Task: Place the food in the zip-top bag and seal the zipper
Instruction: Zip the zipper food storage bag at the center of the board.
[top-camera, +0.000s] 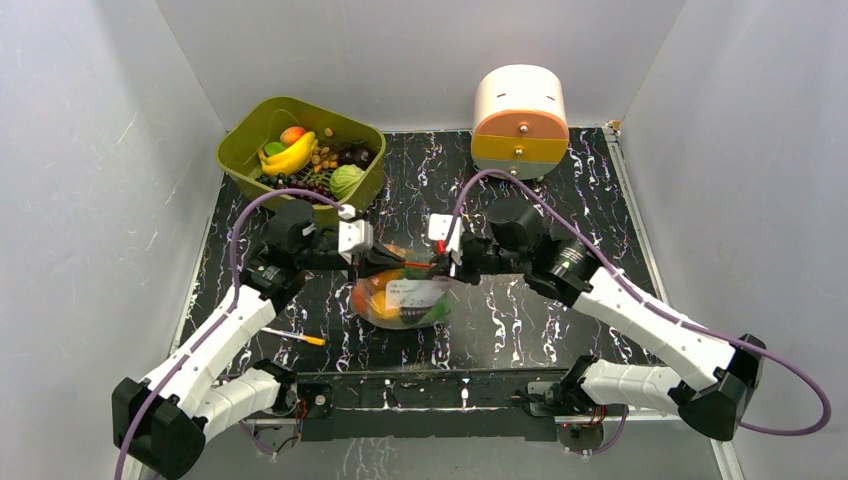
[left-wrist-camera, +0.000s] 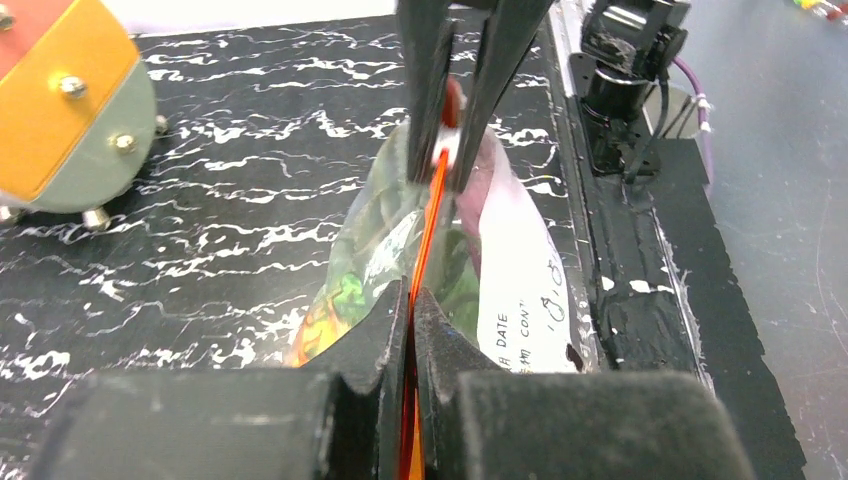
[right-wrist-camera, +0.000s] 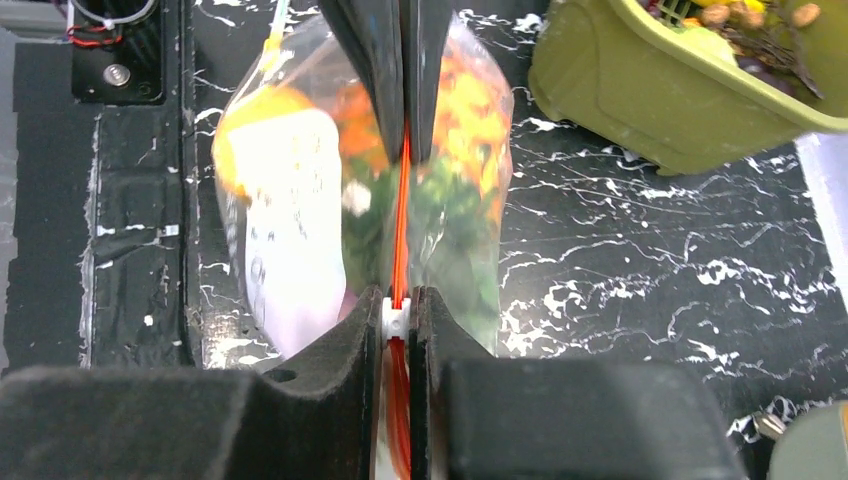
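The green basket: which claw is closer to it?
Left. The left gripper grips the zipper just in front of the green basket; the right gripper grips it farther away.

The top camera is looking down from above and behind my bases, taking in the whole surface (top-camera: 520, 320). My left wrist camera is peering close along my left fingers (left-wrist-camera: 380, 350) toward 3 o'clock. The right one is sighting along my right fingers (right-wrist-camera: 350, 350) toward 9 o'clock. Both are sharing the zipper (left-wrist-camera: 425, 235).
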